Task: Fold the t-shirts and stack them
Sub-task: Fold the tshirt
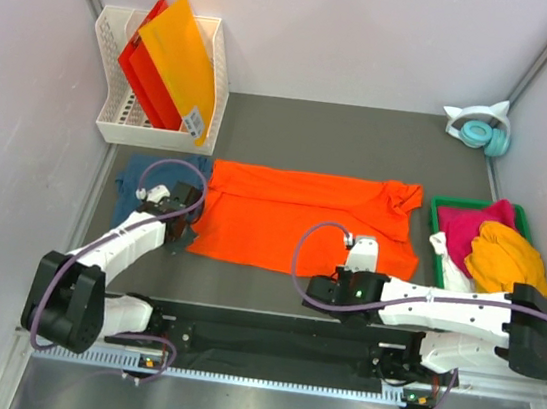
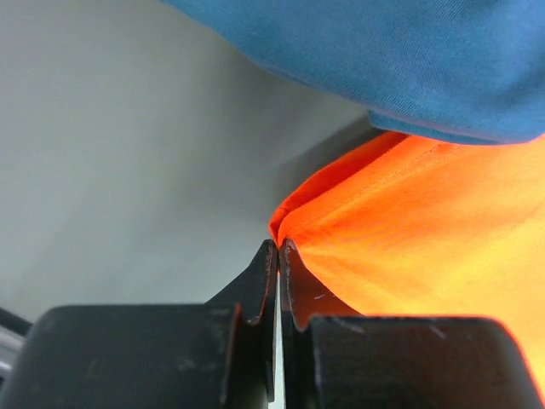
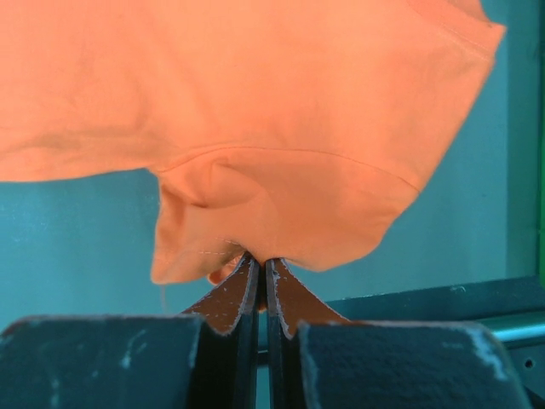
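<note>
1. Orange t-shirt (image 1: 302, 218) cloth is pinched by both grippers. The left gripper (image 2: 278, 249) has its jaws pressed together on a folded corner of the hem. The right gripper (image 3: 261, 262) is clamped the same way on a bunched edge of what looks like a sleeve.
2. It should handle as light, limp cloth: it will sag between the two pinches and drag easily over the table (image 1: 294, 127). It is not fragile, but a thin edge can slip out of so narrow a hold. Corners and hem are the best places to hold, since they keep the fold line straight.
3. The orange t-shirt lies spread flat mid-table, its long side running 9 to 3 o'clock. The left pinch is at its 8 o'clock corner and the right pinch on the near edge at about 5 o'clock.
4. The teal t-shirt (image 1: 145, 183) lies just beside it at 9 o'clock, their edges meeting.
5. The left arm reaches from its base at 7 o'clock toward 1 o'clock, wrist low. The right arm lies along the near edge toward 9 o'clock, then bends its wrist toward 12.
6. At 3 o'clock, the green tray (image 1: 436, 211) holds the magenta t-shirt (image 1: 472, 231), yellow-orange t-shirt (image 1: 508, 261) and white t-shirt (image 1: 447, 263) in an unfolded heap.
</note>
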